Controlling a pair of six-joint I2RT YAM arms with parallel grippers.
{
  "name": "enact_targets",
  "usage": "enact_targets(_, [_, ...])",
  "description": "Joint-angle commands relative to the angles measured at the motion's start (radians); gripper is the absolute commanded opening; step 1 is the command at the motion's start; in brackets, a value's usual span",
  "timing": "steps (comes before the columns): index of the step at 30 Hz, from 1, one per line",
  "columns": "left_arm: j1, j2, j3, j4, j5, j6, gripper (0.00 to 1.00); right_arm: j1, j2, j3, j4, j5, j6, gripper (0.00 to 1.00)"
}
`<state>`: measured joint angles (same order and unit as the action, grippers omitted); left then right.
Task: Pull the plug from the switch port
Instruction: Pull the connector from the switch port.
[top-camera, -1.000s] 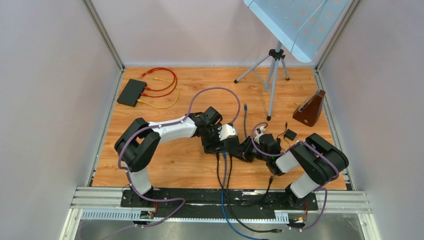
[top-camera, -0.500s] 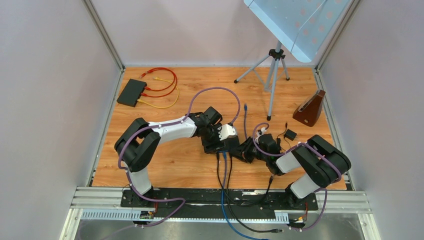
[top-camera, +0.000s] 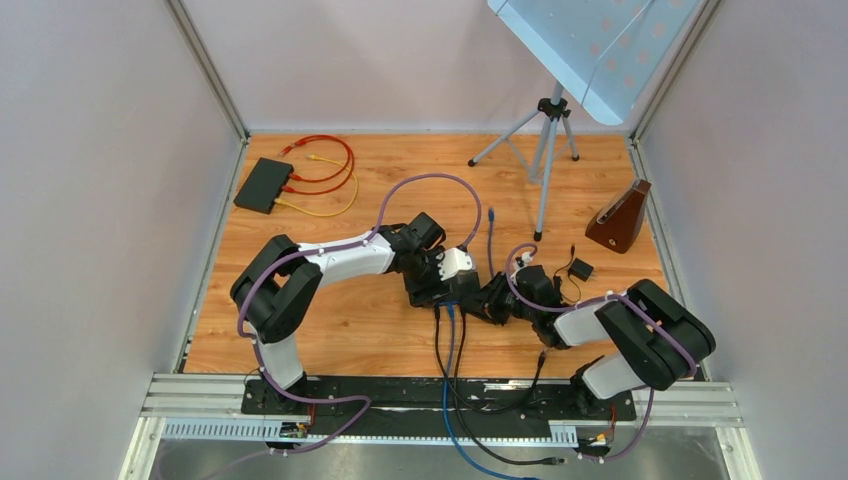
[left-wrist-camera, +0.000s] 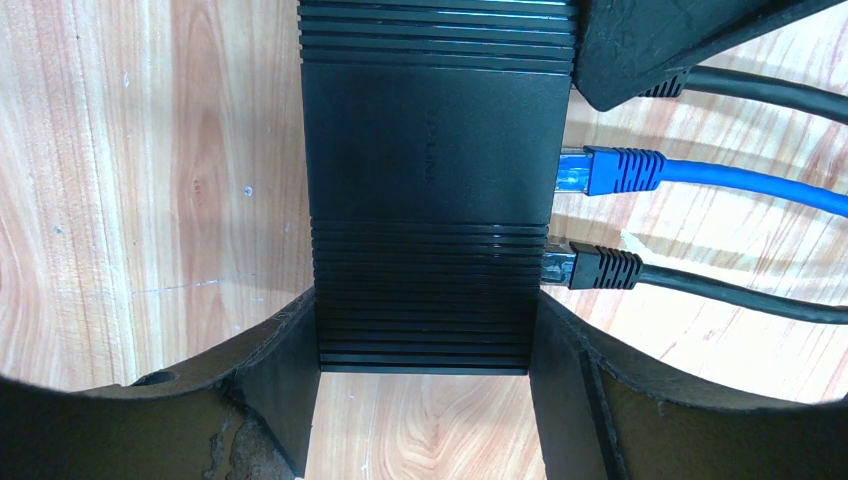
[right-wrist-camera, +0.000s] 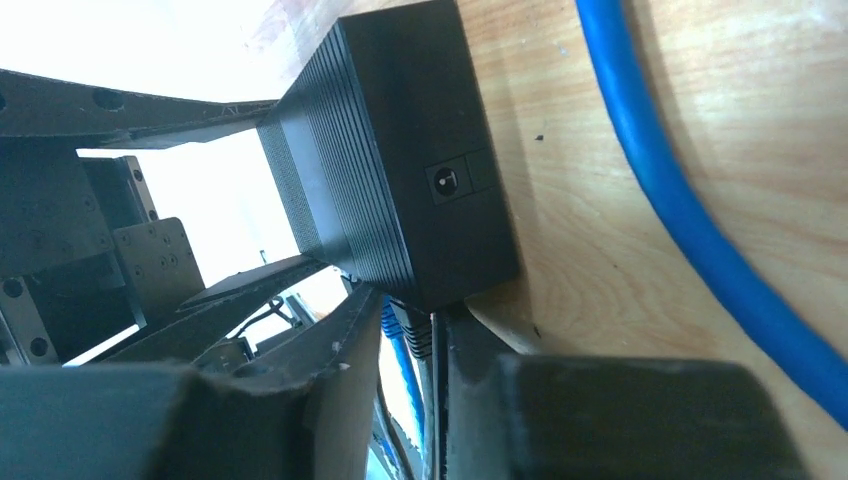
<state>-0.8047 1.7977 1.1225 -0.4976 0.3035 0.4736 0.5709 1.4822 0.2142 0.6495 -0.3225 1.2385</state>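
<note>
A black switch (left-wrist-camera: 430, 180) lies on the wooden table. My left gripper (left-wrist-camera: 425, 322) is shut on its left end, one finger on each side. Three plugs sit in its front side: a blue plug (left-wrist-camera: 610, 170), a black plug (left-wrist-camera: 595, 268), and a third under my right gripper's finger (left-wrist-camera: 680, 40). In the right wrist view my right gripper (right-wrist-camera: 410, 345) is closed narrowly around a black plug (right-wrist-camera: 420, 330) at the corner of the switch (right-wrist-camera: 400, 180). From above, both grippers meet at mid-table (top-camera: 470, 293), hiding most of the switch.
A second black switch (top-camera: 264, 185) with red and yellow cables (top-camera: 325, 165) lies at the back left. A tripod (top-camera: 545, 150), a brown wedge (top-camera: 620, 218) and a small black adapter (top-camera: 580, 269) stand at the right. Cables (top-camera: 450, 380) trail to the near edge.
The right arm's elbow has swung right and a little down. Both grippers and the switch stay almost where they were.
</note>
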Motion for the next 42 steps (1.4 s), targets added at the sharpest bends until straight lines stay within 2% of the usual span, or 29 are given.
enact_targets(1, [-0.013,0.025,0.015,-0.029,0.056,-0.026,0.68,0.001,-0.031,0.018,-0.029,0.001,-0.058,0.29])
enact_targets(3, [-0.014,0.030,0.017,-0.030,0.061,-0.032,0.68,0.001,-0.035,0.039,-0.061,0.000,-0.072,0.37])
enact_targets(5, [-0.017,0.034,0.020,-0.031,0.060,-0.034,0.68,0.001,-0.031,0.050,-0.068,0.008,-0.072,0.40])
enact_targets(7, [-0.017,0.035,0.019,-0.030,0.060,-0.034,0.68,0.001,-0.014,0.056,-0.063,0.009,-0.066,0.39])
enact_targets(12, [-0.017,0.036,0.019,-0.034,0.062,-0.037,0.67,0.001,0.045,0.060,-0.012,-0.015,-0.045,0.26])
enact_targets(16, [-0.017,0.038,0.020,-0.036,0.060,-0.039,0.67,0.001,0.054,0.051,0.000,-0.018,-0.043,0.23])
enact_targets(18, [-0.017,0.039,0.022,-0.037,0.059,-0.039,0.67,0.001,0.045,0.044,-0.001,-0.016,-0.050,0.26])
enact_targets(20, [-0.017,0.042,0.025,-0.039,0.058,-0.039,0.67,0.001,0.034,0.033,0.008,-0.016,-0.054,0.33])
enact_targets(24, [-0.018,0.049,0.031,-0.044,0.057,-0.040,0.67,0.001,0.029,-0.001,0.098,-0.045,-0.057,0.42])
enact_targets(31, [-0.017,0.056,0.037,-0.050,0.053,-0.039,0.66,0.001,0.065,-0.016,0.155,-0.058,-0.030,0.31])
enact_targets(34, [-0.017,0.056,0.036,-0.052,0.054,-0.039,0.66,-0.001,0.080,-0.011,0.162,-0.047,-0.009,0.31])
enact_targets(37, [-0.017,0.052,0.032,-0.044,0.058,-0.039,0.66,-0.018,0.087,-0.003,0.135,-0.028,0.027,0.39])
enact_targets(40, [-0.017,0.047,0.029,-0.042,0.055,-0.039,0.66,-0.042,0.095,-0.003,0.094,-0.001,0.046,0.39])
enact_targets(42, [-0.017,0.048,0.029,-0.042,0.054,-0.040,0.66,-0.055,0.107,-0.010,0.107,-0.006,0.047,0.35])
